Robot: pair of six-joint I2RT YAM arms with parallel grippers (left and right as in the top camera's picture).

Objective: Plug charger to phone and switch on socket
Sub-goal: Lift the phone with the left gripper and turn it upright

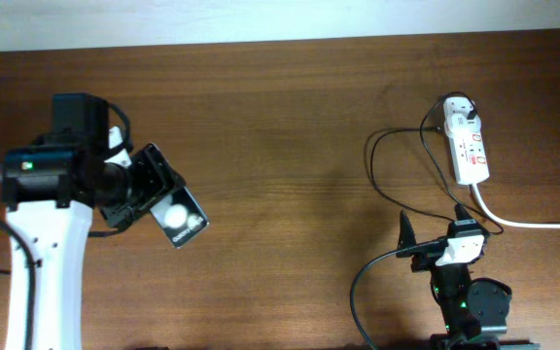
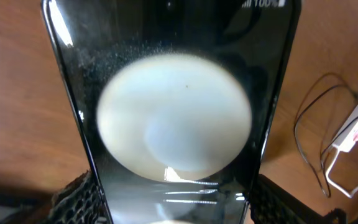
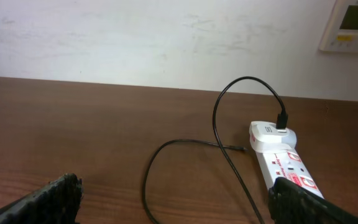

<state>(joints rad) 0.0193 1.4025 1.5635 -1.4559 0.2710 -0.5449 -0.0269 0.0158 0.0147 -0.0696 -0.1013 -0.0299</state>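
My left gripper [image 1: 149, 192] is shut on the black phone [image 1: 178, 216] and holds it at the table's left. In the left wrist view the phone's glossy face [image 2: 179, 112] fills the frame with a big white round reflection, between my fingers [image 2: 179, 208]. The white socket [image 1: 471, 154] lies at the far right, with the charger's white adapter [image 1: 461, 112] plugged into its far end. The thin black charger cable [image 1: 372, 160] loops on the table; its small plug tip [image 3: 240, 148] lies left of the adapter [image 3: 272, 137] and socket [image 3: 289, 171]. My right gripper [image 1: 436, 235] [image 3: 179, 205] is open and empty, just short of the socket.
The socket's thick white cord [image 1: 533, 224] runs off the right edge. A white wall [image 3: 135, 37] stands behind the table's far edge, with a white control panel [image 3: 353, 25] on it. Bare brown table [image 1: 290, 146] lies between the two arms.
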